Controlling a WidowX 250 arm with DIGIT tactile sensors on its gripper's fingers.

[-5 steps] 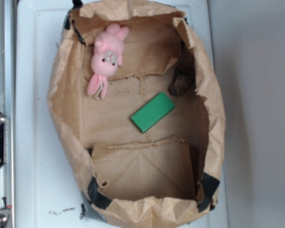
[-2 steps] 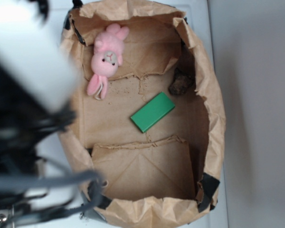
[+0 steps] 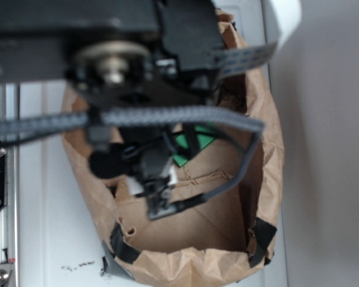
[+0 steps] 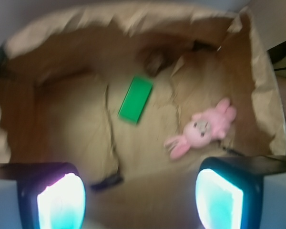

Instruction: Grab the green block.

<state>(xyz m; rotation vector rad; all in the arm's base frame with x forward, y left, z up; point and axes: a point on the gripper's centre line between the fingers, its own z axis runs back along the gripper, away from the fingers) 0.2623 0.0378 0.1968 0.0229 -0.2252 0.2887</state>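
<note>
Item: the claw (image 4: 140, 198). We recorded it released, its two glowing pads (image 4: 61, 200) wide apart at the bottom of the wrist view, grasping nothing, raised well above the floor of the paper bag (image 4: 257, 86).

Item: clearances. Ahead of the claw the bag floor lay open; we saw bare brown paper between the pads and every object. The crumpled bag walls rose to the claw's left, right and far side, with the torn rim folded outward. In the exterior view the arm (image 3: 137, 78) covered most of the bag's upper half, and a grey cable (image 3: 185, 116) ran across the opening.

Item: the green block (image 4: 136, 99). We noted a flat, bright green rectangular slab with smooth plain faces, lying flat on the bag floor ahead of the claw, about midway between the pads' lines and slightly left of centre, its long side tilted. It touched nothing. In the exterior view only a green sliver (image 3: 188, 146) showed under the arm.

Item: other contents. A pink plush bunny (image 4: 205, 131) lay ahead and to the right of the claw, nearer than the block and apart from it. A dark brown lump (image 4: 155, 57), blurred, sat beyond the block near the far wall.

Item: surroundings. The bag rested on a white surface (image 3: 42, 227), with a metal rail (image 3: 0, 179) along one edge.
</note>
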